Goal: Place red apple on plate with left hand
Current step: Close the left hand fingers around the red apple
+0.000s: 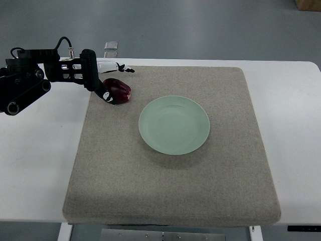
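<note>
A: Apple (118,91) first; dark red, sits on the grey mat (170,191) near its far left corner; left of the plate (174,125) and apart from it; plate is pale green, round, roughly mid-mat.

B: Hand?

A: Left hand (95,75), black, arm coming in from the left edge over the white table (35,165); the hand is right at the apple's left side; dark fingers (106,95) reach down along the left edge of the fruit and look to be touching it; the right side of the apple is bare, no finger there.

B: Gripping or not?

A: Not gripping; fingers curve down at the apple, but they are open, not closed on it; apple looks to rest on the mat.

B: Anything else near it?

A: White-and-black finger piece (116,66) pointing right, just behind the apple, over the mat's far edge; small clear object (111,48) on the table farther back; too small to name.
</note>
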Controlling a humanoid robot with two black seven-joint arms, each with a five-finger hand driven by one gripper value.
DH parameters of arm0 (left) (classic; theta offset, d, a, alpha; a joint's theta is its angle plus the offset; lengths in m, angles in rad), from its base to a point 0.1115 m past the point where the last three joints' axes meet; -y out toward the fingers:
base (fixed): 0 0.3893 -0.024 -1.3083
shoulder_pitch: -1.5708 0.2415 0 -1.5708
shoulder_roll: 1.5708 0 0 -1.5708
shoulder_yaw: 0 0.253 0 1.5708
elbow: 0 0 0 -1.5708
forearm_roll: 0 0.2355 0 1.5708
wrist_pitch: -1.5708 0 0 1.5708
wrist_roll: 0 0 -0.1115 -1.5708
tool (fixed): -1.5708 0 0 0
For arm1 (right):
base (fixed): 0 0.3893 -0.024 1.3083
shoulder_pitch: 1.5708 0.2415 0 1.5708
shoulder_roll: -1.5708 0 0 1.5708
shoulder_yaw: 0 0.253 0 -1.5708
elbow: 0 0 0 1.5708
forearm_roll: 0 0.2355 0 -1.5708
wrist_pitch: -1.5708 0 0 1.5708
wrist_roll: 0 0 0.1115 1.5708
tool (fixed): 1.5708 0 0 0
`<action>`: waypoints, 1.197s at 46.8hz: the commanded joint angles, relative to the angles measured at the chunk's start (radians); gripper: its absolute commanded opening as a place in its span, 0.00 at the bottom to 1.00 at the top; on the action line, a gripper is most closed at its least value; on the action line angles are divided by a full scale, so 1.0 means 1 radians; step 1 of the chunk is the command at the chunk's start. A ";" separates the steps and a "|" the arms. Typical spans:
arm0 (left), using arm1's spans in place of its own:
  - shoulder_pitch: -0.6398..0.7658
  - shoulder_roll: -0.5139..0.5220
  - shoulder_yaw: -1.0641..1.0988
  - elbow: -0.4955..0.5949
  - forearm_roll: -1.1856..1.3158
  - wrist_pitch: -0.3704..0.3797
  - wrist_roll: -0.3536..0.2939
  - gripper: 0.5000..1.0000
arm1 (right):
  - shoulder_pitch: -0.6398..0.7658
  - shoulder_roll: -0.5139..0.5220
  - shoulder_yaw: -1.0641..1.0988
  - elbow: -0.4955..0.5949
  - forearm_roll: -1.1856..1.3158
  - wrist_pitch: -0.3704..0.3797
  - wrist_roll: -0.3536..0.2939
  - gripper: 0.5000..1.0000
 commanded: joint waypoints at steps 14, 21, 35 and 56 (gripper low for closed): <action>0.003 -0.029 0.003 0.008 0.015 0.006 0.003 0.86 | 0.000 0.000 -0.001 0.000 0.000 0.000 0.000 0.93; 0.007 -0.029 0.003 0.009 0.032 0.006 0.003 0.84 | 0.000 0.000 -0.001 0.000 0.000 0.000 0.000 0.93; 0.007 -0.025 0.028 0.012 0.032 0.008 0.003 0.72 | 0.000 0.000 0.001 0.000 0.000 0.000 0.000 0.93; 0.007 -0.027 0.040 0.032 0.041 0.088 0.006 0.41 | 0.000 0.000 0.001 0.000 0.000 0.000 0.000 0.93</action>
